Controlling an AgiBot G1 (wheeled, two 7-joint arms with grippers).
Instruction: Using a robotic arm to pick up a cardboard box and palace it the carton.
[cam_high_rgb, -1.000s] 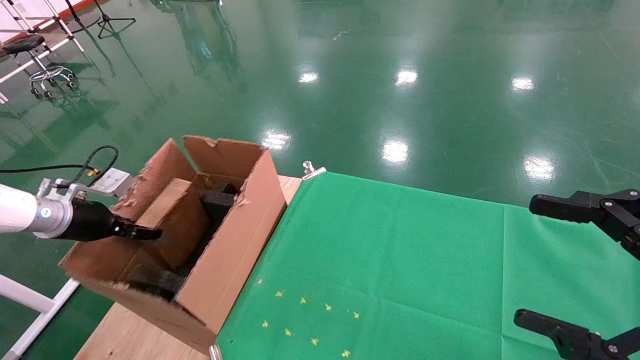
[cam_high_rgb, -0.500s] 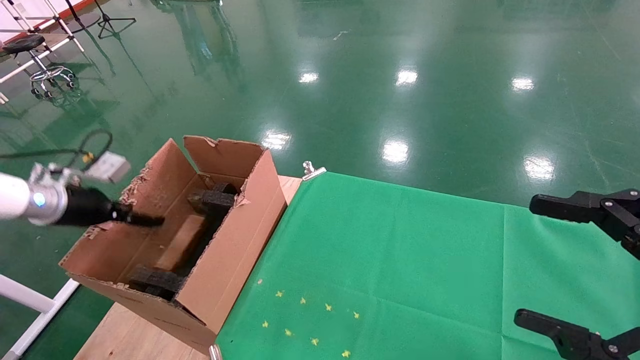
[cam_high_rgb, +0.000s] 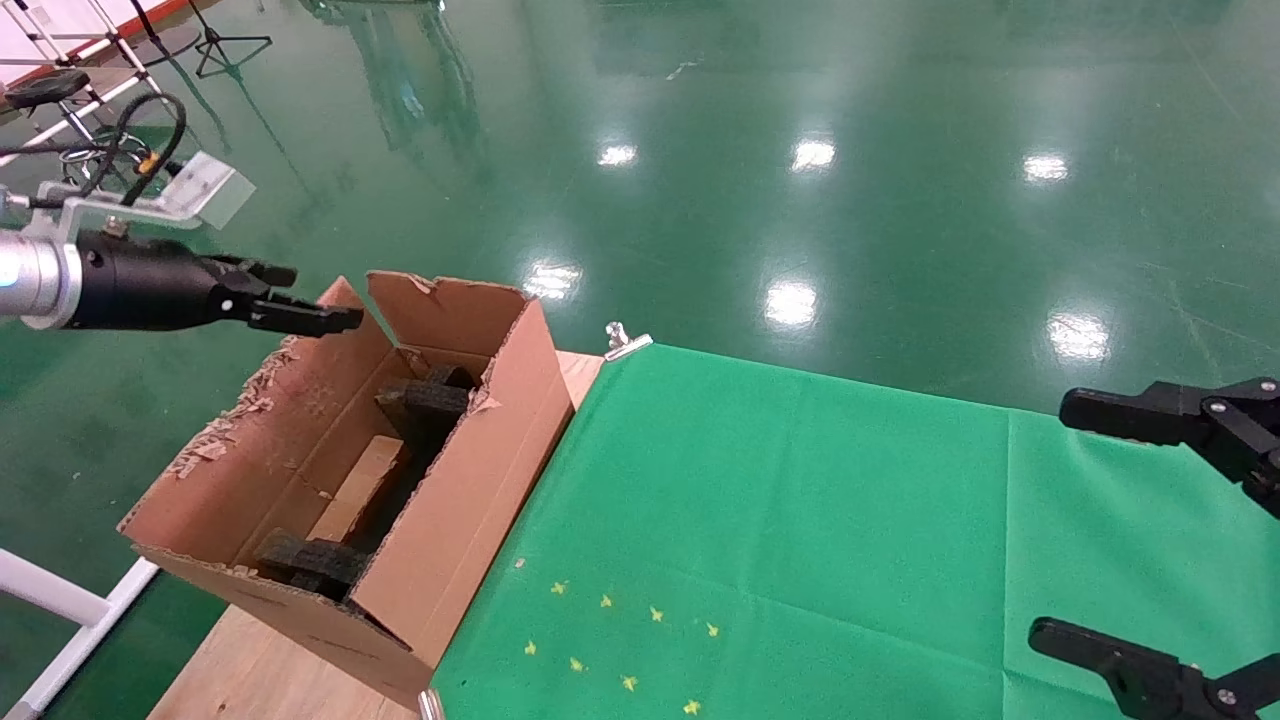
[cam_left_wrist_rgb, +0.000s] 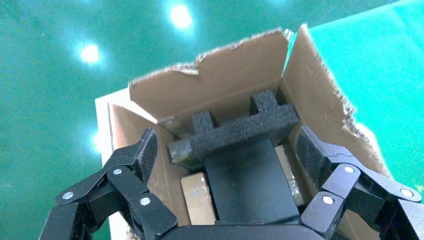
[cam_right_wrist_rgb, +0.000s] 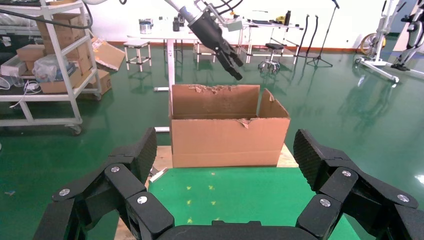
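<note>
Hovering at upper left of the head view, left gripper (cam_high_rgb: 300, 300) spread and empty above one carton (cam_high_rgb: 470, 470), one box (cam_high_rgb: 355, 490) lying inside between two foam pieces (cam_high_rgb: 425, 398), right gripper (cam_high_rgb: 1110, 530) apart at right edge.

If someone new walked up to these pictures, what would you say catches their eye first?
Most striking is the carton with ragged upright flaps at the table's left end, holding black foam pieces and the cardboard box on its floor. The left gripper hovers open above its far left flap, holding nothing. The right gripper hangs open over the green cloth.
</note>
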